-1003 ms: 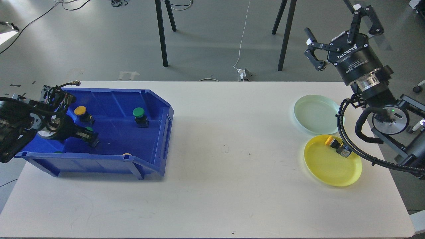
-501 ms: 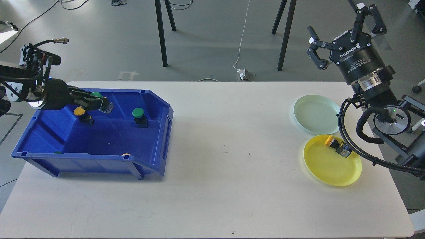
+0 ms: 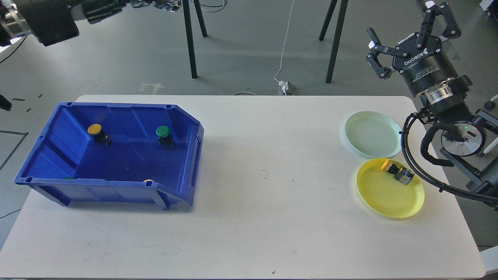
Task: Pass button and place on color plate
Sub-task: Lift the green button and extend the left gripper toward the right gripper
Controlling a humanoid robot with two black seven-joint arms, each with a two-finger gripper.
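Observation:
My left gripper (image 3: 130, 4) is raised high at the top left edge of the view, partly cut off. It looks shut on a green button (image 3: 167, 4), of which only a small part shows. A blue bin (image 3: 190, 155) on the left holds a yellow button (image 3: 94, 130) and a green button (image 3: 163, 133); two more button tops peek over its front wall. A yellow plate (image 3: 385, 198) at the right holds a yellow button (image 3: 397, 170). A pale green plate (image 3: 369, 136) behind it is bare. My right gripper (image 3: 402, 19) is open and empty, high above the plates.
The white table (image 3: 264, 194) bears the bin at the left and the plates at the right. Black stand legs (image 3: 190, 42) and a white cable with a plug (image 3: 286, 86) are on the floor behind the table. My right arm's cables (image 3: 420, 175) hang beside the yellow plate.
My left gripper has lifted a green button out of the bin and risen to the view's top edge. My right gripper has shifted slightly right, still open.

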